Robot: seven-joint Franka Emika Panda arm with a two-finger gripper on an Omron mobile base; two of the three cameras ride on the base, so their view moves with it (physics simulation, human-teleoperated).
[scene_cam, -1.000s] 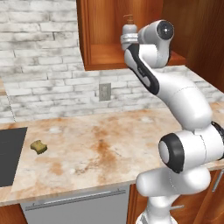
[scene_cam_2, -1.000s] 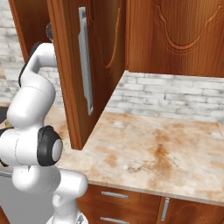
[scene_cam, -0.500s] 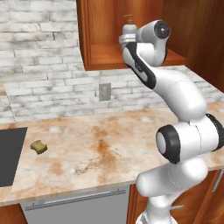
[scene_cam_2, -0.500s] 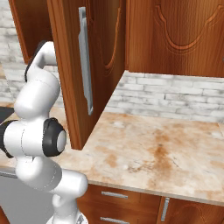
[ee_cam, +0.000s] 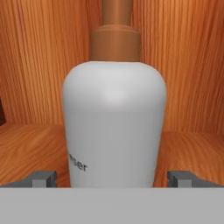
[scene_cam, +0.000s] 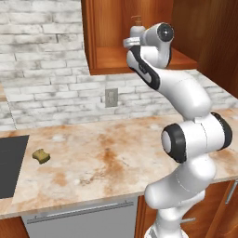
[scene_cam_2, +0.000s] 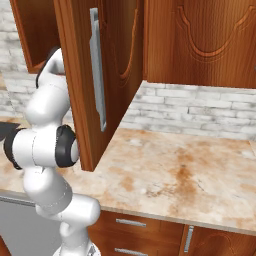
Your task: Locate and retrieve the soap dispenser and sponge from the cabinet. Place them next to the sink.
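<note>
Little is changed since half a second ago: the arm is seen reaching slightly further into the cabinet [scene_cam: 139,56], while the counter things are left where they were. At the upper centre of the left base view the gripper [scene_cam: 131,42] is held level with the soap dispenser [scene_cam: 136,29], which is stood upright on the cabinet shelf, its tan pump showing above the hand. In the hand view the soap dispenser [ee_cam: 114,124] is framed at the centre, very close, with the two finger tips [ee_cam: 43,178] set wide at the lower left and lower right, one on each side of the bottle; the jaws are spread and nothing is gripped, a gap being visible on both sides. The wooden back wall and shelf board are seen behind the bottle.

At the lower left of the left base view the sponge [scene_cam: 41,155] is laid on the counter [scene_cam: 107,162], just beside the sink [scene_cam: 10,163] at the frame's left edge. In the right base view the open cabinet door [scene_cam_2: 97,75] is seen in front of the upper arm.
</note>
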